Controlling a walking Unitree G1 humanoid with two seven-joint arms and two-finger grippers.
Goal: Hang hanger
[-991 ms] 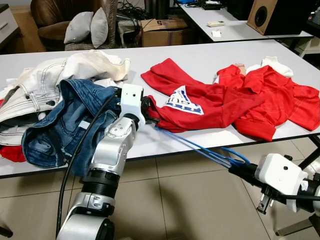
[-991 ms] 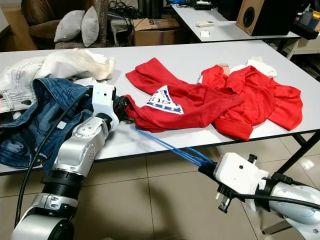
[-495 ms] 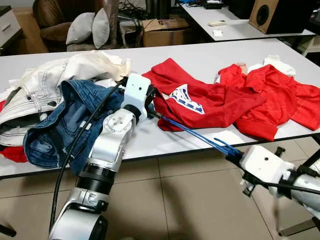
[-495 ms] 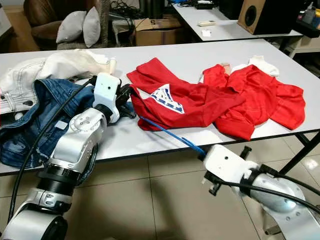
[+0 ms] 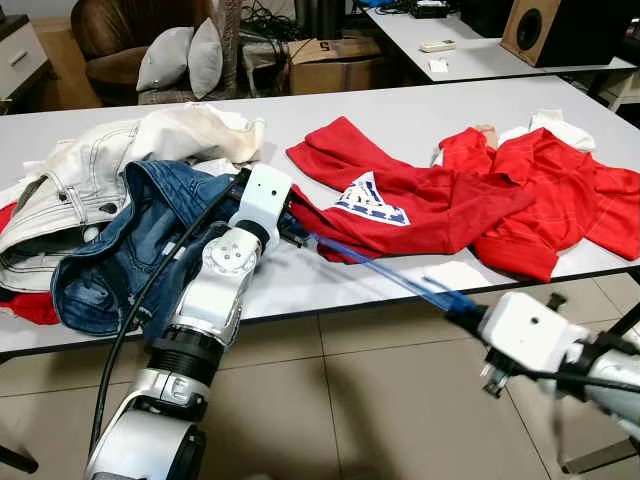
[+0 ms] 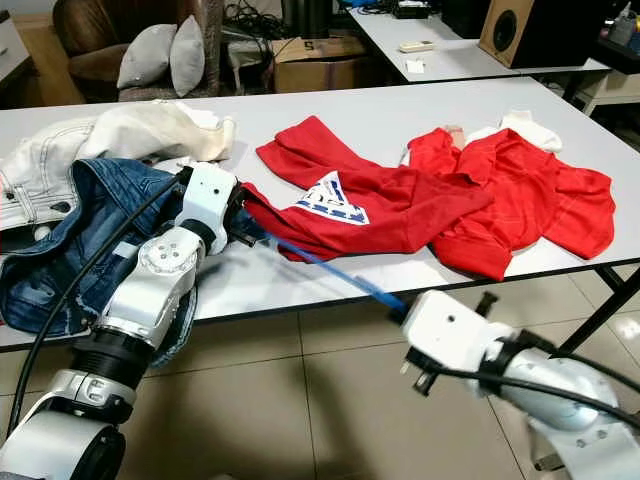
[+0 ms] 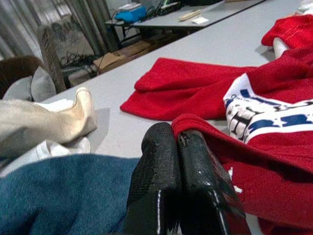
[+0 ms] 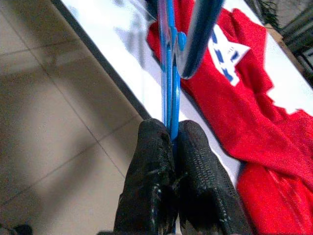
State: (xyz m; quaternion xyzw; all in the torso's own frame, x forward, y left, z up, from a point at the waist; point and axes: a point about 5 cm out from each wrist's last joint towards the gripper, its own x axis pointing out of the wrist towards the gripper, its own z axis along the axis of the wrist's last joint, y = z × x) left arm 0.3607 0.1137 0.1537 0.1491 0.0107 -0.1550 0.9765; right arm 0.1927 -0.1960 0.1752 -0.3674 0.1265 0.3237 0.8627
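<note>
Hanger slanting from shirt toward floor, clamped in right gripper; left gripper pinching shirt.

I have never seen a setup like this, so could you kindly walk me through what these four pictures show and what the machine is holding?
This is a humanoid robot with two silver arms, each ending in a tool of two black fingers. Two pictures come from a stereo camera on its head, looking down at a grey table. The other two come from cameras on its wrists, looking along each tool's fingers.

On the table lie a red T-shirt with a blue and white print, more red clothing, a blue denim garment and pale jeans.

The left tool is shut on the red T-shirt's edge. The right tool, out past the table's edge over the tiled floor, is shut on a blue hanger that reaches toward the shirt.
</note>
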